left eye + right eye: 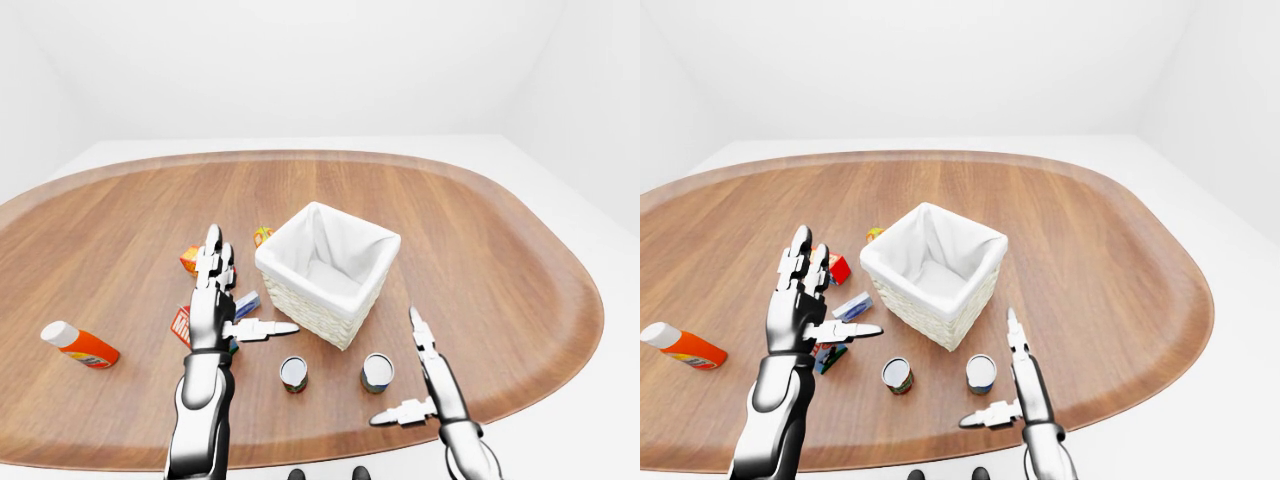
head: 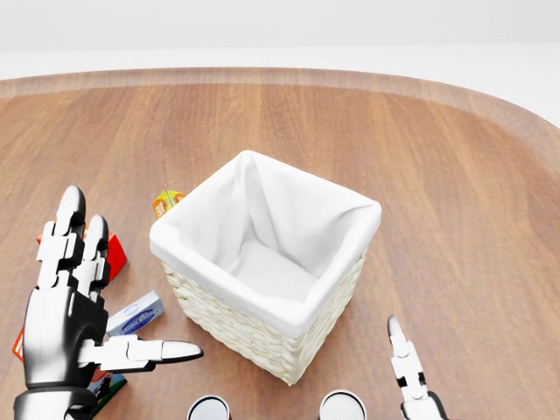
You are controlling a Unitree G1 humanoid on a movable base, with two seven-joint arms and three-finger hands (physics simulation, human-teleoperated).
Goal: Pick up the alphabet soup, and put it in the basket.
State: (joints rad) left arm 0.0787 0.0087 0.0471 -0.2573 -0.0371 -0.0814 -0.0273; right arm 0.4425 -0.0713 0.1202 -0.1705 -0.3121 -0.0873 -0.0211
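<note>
Two small cans stand on the wooden table (image 1: 480,250) below the basket in the left-eye view, one on the left (image 1: 293,373) and one on the right (image 1: 377,371). I cannot tell which is the alphabet soup. The woven basket (image 1: 310,305) with a white cloth liner stands at the table's middle and is empty. My left hand (image 1: 235,295) is open, fingers pointing up, just left of the basket and above the left can. My right hand (image 1: 412,375) is open, just right of the right can, not touching it.
An orange bottle with a white cap (image 1: 80,345) lies at the left. Small boxes sit by my left hand: an orange-red one (image 1: 190,258), a blue-white one (image 1: 247,303) and a red one (image 1: 181,325). A small orange item (image 1: 262,235) lies at the basket's upper left.
</note>
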